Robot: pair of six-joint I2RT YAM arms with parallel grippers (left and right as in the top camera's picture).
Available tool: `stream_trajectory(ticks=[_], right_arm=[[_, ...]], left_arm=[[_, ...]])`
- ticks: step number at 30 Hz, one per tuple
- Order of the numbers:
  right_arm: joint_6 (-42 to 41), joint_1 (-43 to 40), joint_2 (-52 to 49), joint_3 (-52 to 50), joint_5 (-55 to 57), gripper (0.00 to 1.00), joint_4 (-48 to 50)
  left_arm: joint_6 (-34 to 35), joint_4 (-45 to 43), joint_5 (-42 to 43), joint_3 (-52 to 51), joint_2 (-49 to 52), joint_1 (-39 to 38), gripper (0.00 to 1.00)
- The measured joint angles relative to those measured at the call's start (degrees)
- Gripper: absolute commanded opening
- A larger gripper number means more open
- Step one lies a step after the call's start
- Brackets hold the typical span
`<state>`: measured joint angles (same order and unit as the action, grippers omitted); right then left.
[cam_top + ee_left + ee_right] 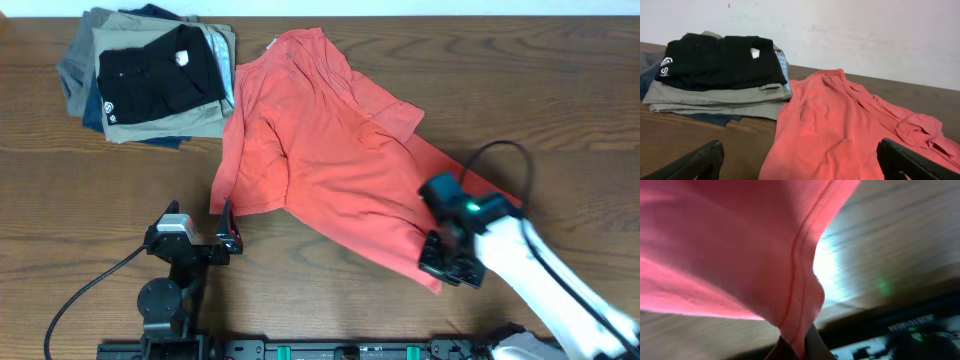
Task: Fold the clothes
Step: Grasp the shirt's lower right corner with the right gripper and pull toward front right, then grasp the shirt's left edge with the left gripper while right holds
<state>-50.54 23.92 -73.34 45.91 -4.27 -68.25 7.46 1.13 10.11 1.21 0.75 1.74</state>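
Pinching soft, rumpled coral T-shirt [320,150] by its stitched hem: right hand [443,265].

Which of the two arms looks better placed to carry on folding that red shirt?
Right, probably. The right gripper is shut on a hem of the T-shirt at its near corner, ready to lift it over. The left gripper is open, holding nothing, just off the shirt's other edge.

Your overhead camera looks straight down on the table [560,60]. Your left wrist view sits low, facing the back wall [865,35], and shares the T-shirt [320,150] and folded stack [150,80] with overhead. Your right wrist view hangs very close to the shirt's hem.
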Motion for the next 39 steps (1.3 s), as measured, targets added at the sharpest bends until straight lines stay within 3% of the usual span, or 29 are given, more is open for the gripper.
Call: stream_trajectory(ticks=[9,14,28,34,39], right_arm=[[6.86,-12.72,20.22,0.22,0.26,0.01,-9.07],[9.62,-18.47,25.7,4.98,0.24,0.01,-14.29],[15.52,-24.55,23.37,27.54,3.28,0.04,-20.02],[16.68,-25.64,21.33,29.35,3.82,0.01,-21.55],[17.2,-25.64,20.33,29.35,3.82,0.05,-23.61]], left_arm=[[-0.02,0.0,0.0,0.0,0.0,0.0,0.98],[-0.02,0.0,0.0,0.0,0.0,0.0,0.98],[-0.02,0.0,0.0,0.0,0.0,0.0,0.98],[0.0,0.0,0.0,0.0,0.0,0.0,0.98],[-0.02,0.0,0.0,0.0,0.0,0.0,0.98]])
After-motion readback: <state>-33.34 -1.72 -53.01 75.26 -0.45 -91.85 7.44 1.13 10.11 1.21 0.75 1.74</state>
